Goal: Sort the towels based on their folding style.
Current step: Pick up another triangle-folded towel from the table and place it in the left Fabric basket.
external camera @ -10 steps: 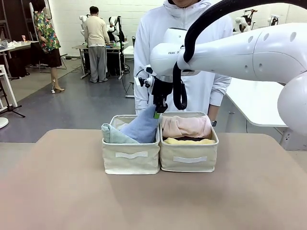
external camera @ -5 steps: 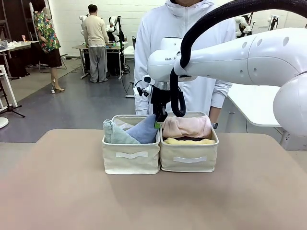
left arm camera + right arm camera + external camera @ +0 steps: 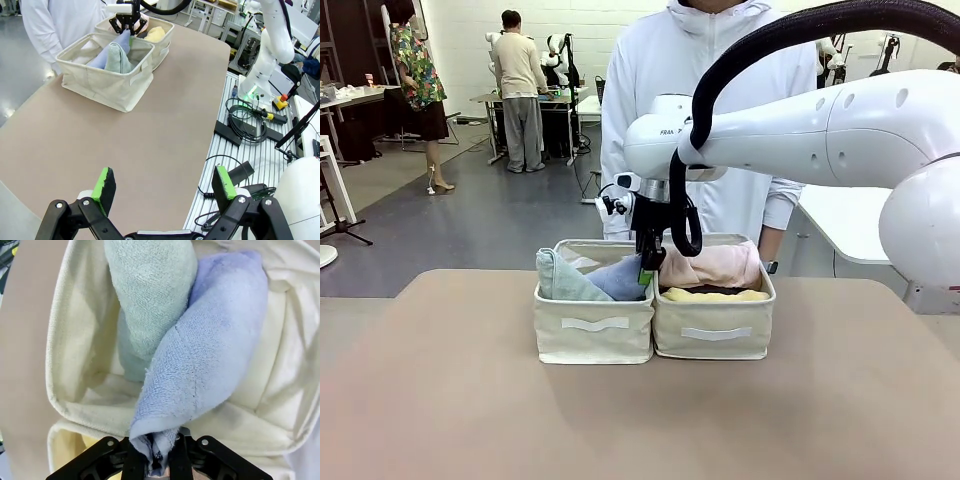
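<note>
Two beige bins stand side by side at mid-table. The left bin (image 3: 593,335) holds a sage-green cone towel (image 3: 563,283) and a periwinkle-blue cone towel (image 3: 618,279). My right gripper (image 3: 645,270) is shut on the blue towel's upper tip, low over the bin's right side. In the right wrist view the blue towel (image 3: 215,360) leans against the sage towel (image 3: 150,295), its tip pinched in the right gripper (image 3: 155,460). The right bin (image 3: 712,335) holds a pink rolled towel (image 3: 715,263) above a yellow one (image 3: 715,295). My left gripper (image 3: 165,184) hangs open over bare table, far from the bins (image 3: 100,75).
A person in a white hooded top (image 3: 705,110) stands right behind the bins at the far edge. Beside the table in the left wrist view lies a metal rail with cables (image 3: 245,125) and another arm's base (image 3: 265,65). The near tabletop (image 3: 620,420) is bare.
My right gripper has come down with the blue towel, lowering it from above the left bin's rim into the bin beside the sage towel. The left gripper stays open.
</note>
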